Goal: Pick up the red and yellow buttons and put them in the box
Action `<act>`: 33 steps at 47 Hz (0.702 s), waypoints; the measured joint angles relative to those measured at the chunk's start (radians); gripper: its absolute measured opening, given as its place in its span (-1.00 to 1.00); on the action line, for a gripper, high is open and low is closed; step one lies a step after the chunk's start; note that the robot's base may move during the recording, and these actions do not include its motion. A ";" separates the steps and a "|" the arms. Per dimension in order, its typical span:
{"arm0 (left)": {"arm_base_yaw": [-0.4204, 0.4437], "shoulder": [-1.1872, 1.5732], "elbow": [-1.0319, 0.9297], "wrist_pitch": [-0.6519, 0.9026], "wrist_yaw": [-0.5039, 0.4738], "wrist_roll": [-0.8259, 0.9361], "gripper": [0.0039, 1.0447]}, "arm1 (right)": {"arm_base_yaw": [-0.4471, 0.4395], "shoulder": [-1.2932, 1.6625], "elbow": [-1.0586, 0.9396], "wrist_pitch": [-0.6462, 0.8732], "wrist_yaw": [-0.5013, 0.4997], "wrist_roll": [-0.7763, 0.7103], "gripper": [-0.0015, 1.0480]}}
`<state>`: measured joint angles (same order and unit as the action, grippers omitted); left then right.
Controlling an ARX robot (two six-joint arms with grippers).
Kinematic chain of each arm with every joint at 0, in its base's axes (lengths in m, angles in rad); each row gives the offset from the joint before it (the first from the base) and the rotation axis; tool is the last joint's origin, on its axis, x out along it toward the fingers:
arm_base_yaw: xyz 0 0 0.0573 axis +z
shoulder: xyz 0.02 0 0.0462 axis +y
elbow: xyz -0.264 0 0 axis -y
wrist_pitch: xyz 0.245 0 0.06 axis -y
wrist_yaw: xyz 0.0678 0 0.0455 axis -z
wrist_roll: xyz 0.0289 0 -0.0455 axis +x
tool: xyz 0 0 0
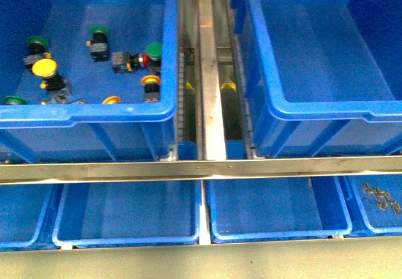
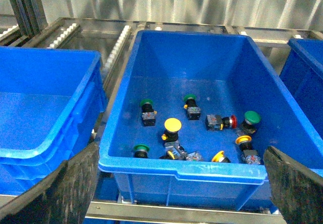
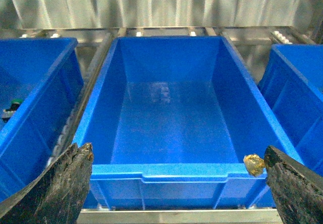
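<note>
Steel rack (image 1: 210, 103), yellow button (image 1: 44, 68) in left crate (image 1: 94, 112), box (image 1: 326, 109) alongside

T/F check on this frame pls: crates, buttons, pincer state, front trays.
1. The deep blue plastic crate on the right is empty. True.
2. The red mushroom-capped push-button stands upright. False: it lies on its side in the left blue crate.
3. Both pincers are shut. False: the left pincer and right pincer are open.
4. The yellow round-capped push-button sits in the left blue crate. True.
5. Every shallow blue tray in front is bare. False: the rightmost shallow tray holds small grey metal pieces.
</note>
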<state>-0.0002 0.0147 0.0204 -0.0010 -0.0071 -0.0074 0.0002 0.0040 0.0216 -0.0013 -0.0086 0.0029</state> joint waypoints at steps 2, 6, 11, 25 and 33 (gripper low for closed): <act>0.000 0.000 0.000 0.000 0.000 0.000 0.85 | 0.000 0.000 0.000 0.000 0.000 0.000 0.88; 0.000 0.000 0.000 0.000 0.004 0.000 0.85 | 0.000 0.000 0.000 0.000 0.004 0.000 0.88; 0.000 0.000 0.000 0.000 0.007 0.000 0.85 | 0.000 0.000 0.000 0.000 0.007 0.000 0.88; 0.001 0.006 0.003 -0.007 0.014 -0.003 0.85 | 0.000 0.000 0.000 0.000 0.008 0.000 0.88; 0.017 0.419 0.237 -0.328 0.127 -0.206 0.85 | 0.000 0.000 0.000 0.000 0.008 0.000 0.88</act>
<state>0.0170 0.4339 0.2573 -0.3294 0.1204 -0.2131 -0.0002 0.0036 0.0216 -0.0013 -0.0006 0.0029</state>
